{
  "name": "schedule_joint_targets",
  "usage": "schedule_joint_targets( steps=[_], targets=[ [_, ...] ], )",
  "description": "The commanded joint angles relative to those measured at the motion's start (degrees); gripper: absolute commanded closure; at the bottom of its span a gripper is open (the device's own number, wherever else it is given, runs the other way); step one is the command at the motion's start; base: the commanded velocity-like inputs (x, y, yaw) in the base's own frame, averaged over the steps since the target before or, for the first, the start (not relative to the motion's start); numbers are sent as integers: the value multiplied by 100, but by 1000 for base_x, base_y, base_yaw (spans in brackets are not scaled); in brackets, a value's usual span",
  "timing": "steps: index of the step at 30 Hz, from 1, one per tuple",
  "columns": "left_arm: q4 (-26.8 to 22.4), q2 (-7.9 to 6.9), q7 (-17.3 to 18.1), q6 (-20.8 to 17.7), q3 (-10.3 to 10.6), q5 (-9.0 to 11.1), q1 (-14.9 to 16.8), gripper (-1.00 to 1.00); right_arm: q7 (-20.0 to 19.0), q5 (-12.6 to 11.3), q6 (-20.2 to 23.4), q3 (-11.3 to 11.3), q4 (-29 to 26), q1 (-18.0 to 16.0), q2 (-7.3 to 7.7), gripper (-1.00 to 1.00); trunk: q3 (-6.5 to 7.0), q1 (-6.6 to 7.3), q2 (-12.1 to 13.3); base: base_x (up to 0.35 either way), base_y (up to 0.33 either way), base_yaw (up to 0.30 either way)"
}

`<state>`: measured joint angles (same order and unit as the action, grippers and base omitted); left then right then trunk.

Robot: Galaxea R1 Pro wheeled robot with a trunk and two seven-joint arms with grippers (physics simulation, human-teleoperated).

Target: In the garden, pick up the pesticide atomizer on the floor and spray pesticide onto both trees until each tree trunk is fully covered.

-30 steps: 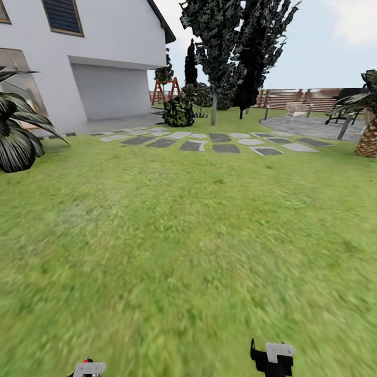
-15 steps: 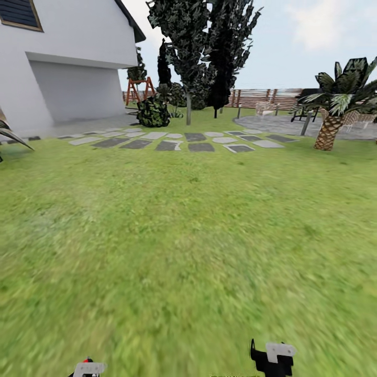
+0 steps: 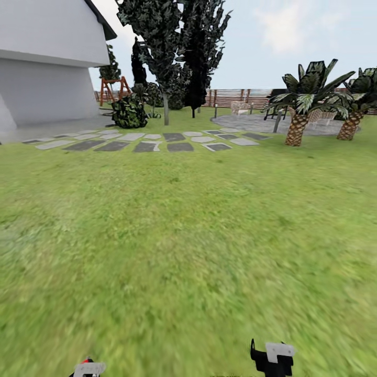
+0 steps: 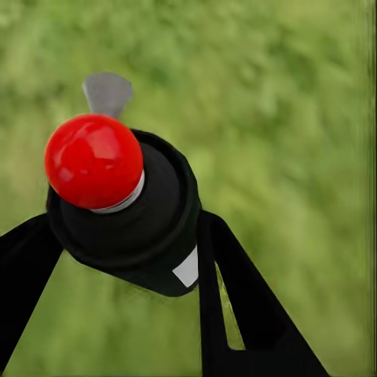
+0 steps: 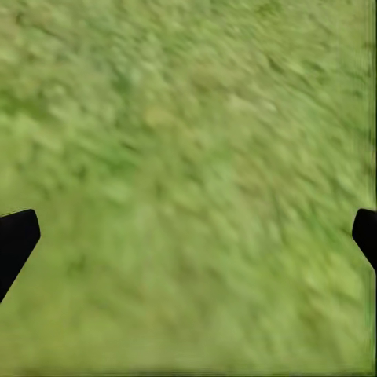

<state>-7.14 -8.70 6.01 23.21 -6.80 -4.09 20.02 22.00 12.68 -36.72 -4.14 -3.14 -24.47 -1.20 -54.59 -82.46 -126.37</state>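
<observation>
Already in hand: the pesticide atomizer (image 4: pixel 129 212) is picked up, and no spraying shows yet.

Its dark body with the red knob on top sits clamped between the 2 black fingers (image 4: pixel 236 306) of the left gripper (image 4: pixel 118 267), with blurred grass behind it; in the head view that same left gripper pokes up at the bottom left of the frame with a speck of red above its white plate. At the bottom right of the frame the right gripper (image 3: pixel 272 358) holds nothing, and its wrist view shows its fingertips spread wide over bare lawn (image 5: pixel 188 181). A pale-trunked tree (image 3: pixel 166 107) stands far off in the upper left of the frame, beyond the stepping stones (image 3: pixel 157 144). By my reading, pickup is done; reaching and coating both trunks remains.
</observation>
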Motion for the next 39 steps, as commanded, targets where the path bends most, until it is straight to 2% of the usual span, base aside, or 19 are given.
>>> schedule_joint_targets(
  steps=[1,5,8,11,28,39],
  targets=[
    [2,-2,28,15,-53,-39,2,100,28,60,-11,-43,6,-5,-3,-100,-5,1,-2,0,0,-268],
    [2,-21,17,9,-70,-15,2,100,30,60,-11,-43,6,-5,-3,-100,-5,1,-2,0,0,-268],
    [2,-52,26,22,-68,416,-3,100,26,60,-11,-43,6,-5,-3,-100,-5,1,-2,0,0,-268],
    [2,-61,35,33,-63,585,-13,100,29,60,-11,-43,6,-5,-3,-100,-5,1,-2,0,0,-268],
    [2,-53,49,43,-42,552,-14,100,30,60,-11,-43,6,-5,-3,-100,-5,1,-2,3,-2,-268],
    [1,-53,48,43,-40,550,-16,100,28,60,-11,-43,6,-5,-3,-100,-5,1,-2,150,-198,-268]
  ],
)
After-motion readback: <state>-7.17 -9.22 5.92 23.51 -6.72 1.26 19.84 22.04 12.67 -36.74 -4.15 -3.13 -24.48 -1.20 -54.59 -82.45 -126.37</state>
